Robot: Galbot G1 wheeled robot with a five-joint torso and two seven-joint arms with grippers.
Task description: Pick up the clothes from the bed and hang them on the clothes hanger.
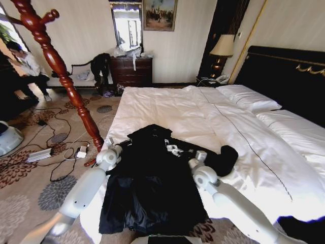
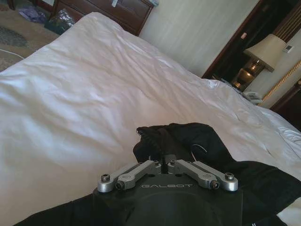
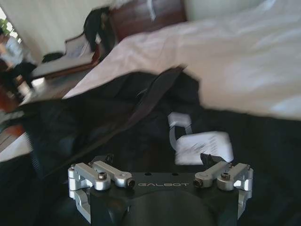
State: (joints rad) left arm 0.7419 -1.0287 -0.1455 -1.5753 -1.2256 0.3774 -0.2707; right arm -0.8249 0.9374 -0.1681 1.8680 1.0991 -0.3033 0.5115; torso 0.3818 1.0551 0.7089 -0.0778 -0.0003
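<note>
The clothes, one black coat (image 1: 152, 188), lie spread over the near corner of the bed (image 1: 167, 107), with the hem hanging off the edge. My left gripper (image 1: 123, 144) sits at the coat's left shoulder edge. In the left wrist view this gripper (image 2: 162, 162) is shut, with a bunched fold of the coat (image 2: 197, 141) right at it. My right gripper (image 1: 175, 149) hovers over the coat's collar area. In the right wrist view its jaws stand wide apart above the dark lining (image 3: 117, 117), close to a white tag (image 3: 202, 147). The reddish-brown clothes hanger (image 1: 66, 76) stands on the floor left of the bed.
Cables and a power strip (image 1: 39, 154) lie on the patterned carpet around the hanger's foot. A dark dresser (image 1: 131, 71) and a bench (image 1: 84, 76) stand against the far wall. A lamp (image 1: 222, 48) and the black headboard (image 1: 289, 76) are at the right.
</note>
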